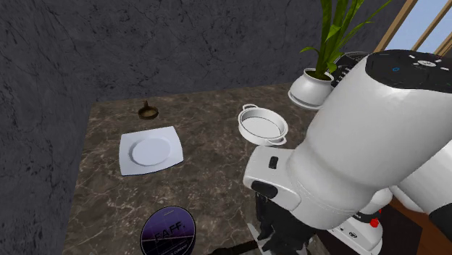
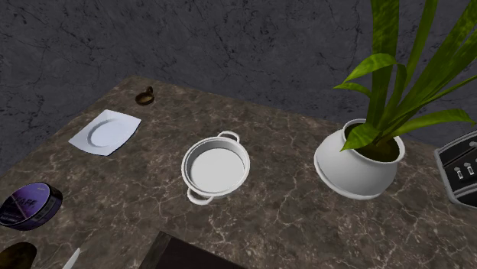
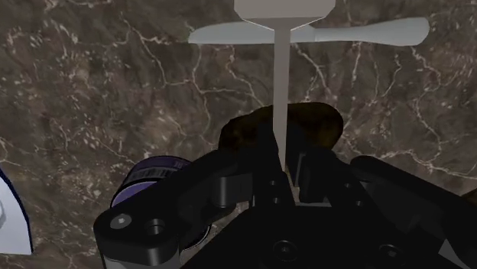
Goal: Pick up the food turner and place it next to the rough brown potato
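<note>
Clasping the food turner (image 3: 280, 76) by its handle, the gripper (image 3: 289, 177); potato (image 3: 317, 122) beyond.

Under my gripper (image 3: 289, 174) lies a dark brown marble countertop (image 3: 107, 84), veined all over with thin white lines and reaching on ahead of my hand. Well away from my hand, the slab ends against a rough dark grey wall (image 1: 181, 43) marked with fine cracks. The wall turns a corner and runs along a second edge. High up and far from my hand, slanted wooden window bars (image 1: 407, 25) frame pale blue daylight.
</note>
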{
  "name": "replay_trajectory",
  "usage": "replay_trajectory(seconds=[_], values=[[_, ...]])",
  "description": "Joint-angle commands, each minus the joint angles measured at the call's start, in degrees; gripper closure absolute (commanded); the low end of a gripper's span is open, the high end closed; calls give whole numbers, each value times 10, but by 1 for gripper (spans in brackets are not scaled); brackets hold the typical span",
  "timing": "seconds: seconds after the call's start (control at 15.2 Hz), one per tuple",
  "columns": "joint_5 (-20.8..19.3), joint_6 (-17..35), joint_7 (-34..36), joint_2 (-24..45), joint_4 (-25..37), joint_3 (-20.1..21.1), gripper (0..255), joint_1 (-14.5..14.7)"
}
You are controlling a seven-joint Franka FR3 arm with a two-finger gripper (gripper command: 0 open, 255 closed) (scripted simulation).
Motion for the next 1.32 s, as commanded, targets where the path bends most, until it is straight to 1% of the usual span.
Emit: replay_trajectory(seconds=[0.0,0.26,0.46,0.73,0.86,0.92,1.25], values=[[-6,0,35,25,27,25,255,3],[-32,3,107,82,82,76,255,7],[-66,2,167,134,129,113,255,11],[-132,-8,255,218,203,156,255,26],[-172,-19,301,266,246,170,255,44],[-201,-28,331,301,277,176,255,60],[-213,7,340,313,250,170,255,66]])
